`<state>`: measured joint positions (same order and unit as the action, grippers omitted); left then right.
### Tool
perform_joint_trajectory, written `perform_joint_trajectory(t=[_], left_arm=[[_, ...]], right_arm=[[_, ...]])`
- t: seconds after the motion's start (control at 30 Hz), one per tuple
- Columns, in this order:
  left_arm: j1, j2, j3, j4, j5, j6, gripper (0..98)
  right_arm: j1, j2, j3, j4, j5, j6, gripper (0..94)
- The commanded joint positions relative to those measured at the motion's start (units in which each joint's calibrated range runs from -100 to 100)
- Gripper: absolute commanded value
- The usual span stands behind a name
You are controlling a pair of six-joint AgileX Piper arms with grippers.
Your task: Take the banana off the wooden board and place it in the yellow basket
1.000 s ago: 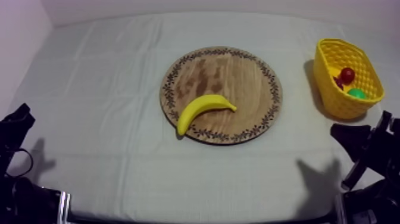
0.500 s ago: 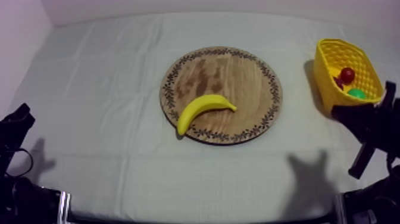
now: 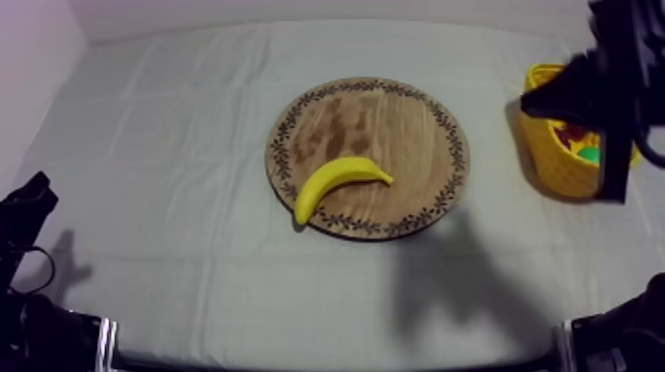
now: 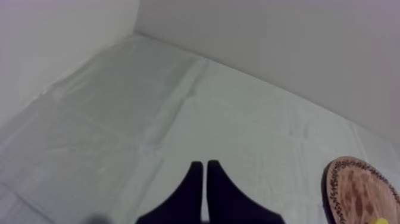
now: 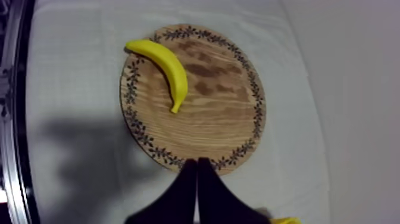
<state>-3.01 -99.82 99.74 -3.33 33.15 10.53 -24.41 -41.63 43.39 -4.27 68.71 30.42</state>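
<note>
Top view: banana point(image 3: 341, 183) lies on the wooden board point(image 3: 396, 129). The right hand point(image 5: 197, 161), pressed narrow and empty, is near the yellow basket point(image 3: 554, 163). The left hand point(image 4: 205, 164) is likewise narrow.

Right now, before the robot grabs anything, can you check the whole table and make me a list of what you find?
Surface: grey-white cloth, creased but lying flat.
Job's things: banana lies on the wooden board, one end at the rim; yellow basket stands at the table's right side, apart from the board.
Clutter: small red fruit and a green thing inside the basket.
Grippers: left gripper, jaws together on nothing, over bare cloth; right gripper, jaws together on nothing, raised by the basket.
Cables: a thin black one loops by the left gripper.
Surroundings: pale wall behind the table.
</note>
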Motion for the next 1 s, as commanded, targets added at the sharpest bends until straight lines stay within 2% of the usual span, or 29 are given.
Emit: perform_joint_trajectory(t=[0.0,0.2,0.37,0.57,0.77,0.97], left_arm=[[0.01,0.00,0.03,-0.02,0.00,-0.01,0.1],[0.01,0.00,0.03,-0.02,0.00,-0.01,0.1],[0.01,0.00,0.03,-0.02,0.00,-0.01,0.1],[0.01,0.00,0.03,-0.02,0.00,-0.01,0.1],[0.01,0.00,0.03,-0.02,0.00,-0.01,0.1],[0.01,0.00,0.03,-0.02,0.00,-0.03,0.1]], right_arm=[[-0.75,10.44,-11.77,0.95,5.90,3.03,0.5],[-3.41,22.96,-24.63,4.02,12.81,7.04,0.5],[-4.59,31.68,-34.83,4.75,19.10,11.22,0.5],[-5.89,39.58,-42.37,5.13,23.48,14.94,1.1],[-7.72,45.36,-48.03,5.74,26.11,16.46,1.5],[-8.72,47.78,-51.32,5.73,27.33,16.31,5.7]])
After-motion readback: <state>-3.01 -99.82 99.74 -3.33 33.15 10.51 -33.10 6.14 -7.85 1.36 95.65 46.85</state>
